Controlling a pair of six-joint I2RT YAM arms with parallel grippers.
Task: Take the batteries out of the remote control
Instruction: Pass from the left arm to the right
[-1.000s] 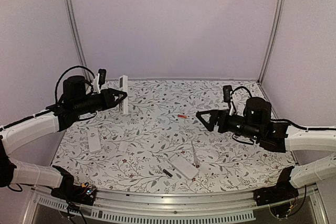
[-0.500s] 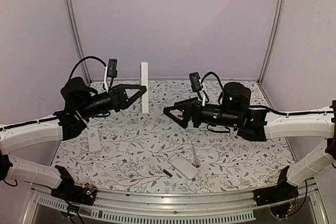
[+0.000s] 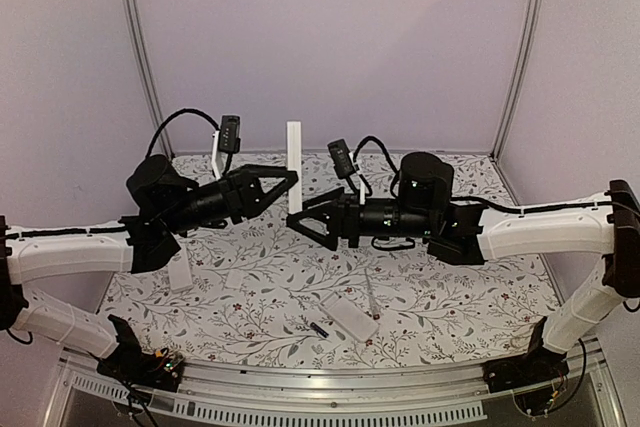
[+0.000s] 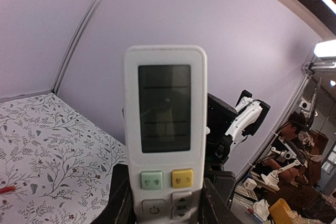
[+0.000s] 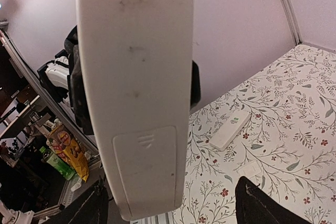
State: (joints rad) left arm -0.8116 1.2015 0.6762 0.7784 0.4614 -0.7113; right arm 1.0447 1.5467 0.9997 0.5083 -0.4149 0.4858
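My left gripper (image 3: pixel 288 180) is shut on the middle of a white remote control (image 3: pixel 294 151) and holds it upright above the table. The left wrist view shows the remote's (image 4: pixel 165 129) screen and its green and yellow buttons between my left gripper's (image 4: pixel 164 205) jaws. My right gripper (image 3: pixel 300 222) is open just right of it, with its jaws either side of the remote's back (image 5: pixel 135 77) and apart from it. The battery cover (image 5: pixel 146 167) is shut. A dark battery (image 3: pixel 319 329) lies near the front edge. A red battery (image 4: pixel 5 188) lies on the table.
A second white remote (image 3: pixel 350 317) and a thin stick-like tool (image 3: pixel 370 293) lie at the front middle. A third remote (image 3: pixel 179 272) (image 5: pixel 230 129) and a small white cover (image 3: pixel 232 278) lie at the left. Purple walls enclose the floral table (image 3: pixel 450 297).
Both arms rose and swung toward the middle. The left carried the remote up and to the right. The right gripper came up to the remote's back, its jaws narrowing slightly.
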